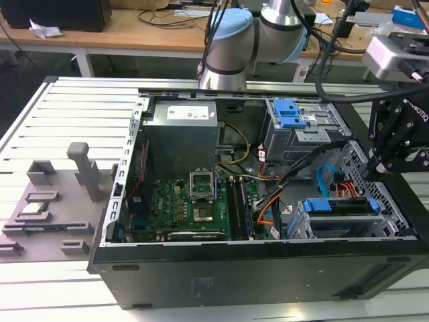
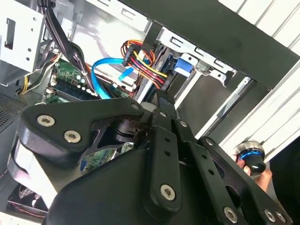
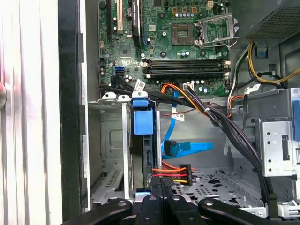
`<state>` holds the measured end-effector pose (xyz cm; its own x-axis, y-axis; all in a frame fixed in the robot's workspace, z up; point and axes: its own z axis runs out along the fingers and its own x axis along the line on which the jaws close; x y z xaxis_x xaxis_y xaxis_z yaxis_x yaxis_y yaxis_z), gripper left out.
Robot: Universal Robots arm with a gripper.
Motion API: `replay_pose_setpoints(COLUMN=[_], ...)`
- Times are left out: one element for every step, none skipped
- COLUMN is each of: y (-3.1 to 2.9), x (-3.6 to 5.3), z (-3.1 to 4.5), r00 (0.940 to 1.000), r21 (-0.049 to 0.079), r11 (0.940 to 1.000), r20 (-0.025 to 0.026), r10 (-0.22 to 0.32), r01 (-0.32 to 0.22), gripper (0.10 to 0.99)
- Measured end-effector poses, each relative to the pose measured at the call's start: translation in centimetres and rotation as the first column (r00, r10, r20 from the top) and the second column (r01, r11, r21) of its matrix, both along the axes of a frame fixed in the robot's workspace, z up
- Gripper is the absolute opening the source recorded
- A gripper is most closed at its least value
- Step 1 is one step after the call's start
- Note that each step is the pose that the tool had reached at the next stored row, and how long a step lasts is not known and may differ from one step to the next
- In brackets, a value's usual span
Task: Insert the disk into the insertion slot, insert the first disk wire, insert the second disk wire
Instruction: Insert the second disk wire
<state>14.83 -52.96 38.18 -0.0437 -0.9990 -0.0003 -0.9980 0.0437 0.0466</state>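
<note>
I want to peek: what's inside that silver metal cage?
The disk in its blue frame sits inside the cage; its label is hidden by the walls.

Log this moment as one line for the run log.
disk in slot | gripper shut and empty above disk's end | blue cable beside disk

Beside the disk [image 3: 143,124] you have open perforated floor [image 3: 213,180] — black wire bundle [image 3: 220,123] and blue cable [image 3: 192,147] cross it; the insertion slot [image 3: 111,140] walls the other side.
</note>
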Motion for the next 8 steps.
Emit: replay_pose_setpoints(y=[0.00,0.00,0.00,0.00,0.00,0.04,0.09,0.18], x=[-0.12,-0.22,-0.31,-0.41,-0.52,-0.57,-0.64,-0.73], z=[-0.01,-0.01,-0.02,-0.01,-0.01,-0.01,-0.01,-0.02], r00=[1.0000,1.0000,1.0000,1.0000,1.0000,1.0000,1.0000,1.0000], r21=[0.000,0.000,0.000,0.000,0.000,0.000,0.000,0.000], r11=[1.0000,1.0000,1.0000,1.0000,1.0000,1.0000,1.0000,1.0000], r20=[0.0000,0.0000,0.0000,0.0000,0.0000,0.0000,0.0000,0.0000], r10=[0.000,0.000,0.000,0.000,0.000,0.000,0.000,0.000], r01=[0.000,0.000,0.000,0.000,0.000,0.000,0.000,0.000], gripper=[0.106,0.106,0.106,0.106,0.106,0.106,0.106,0.106])
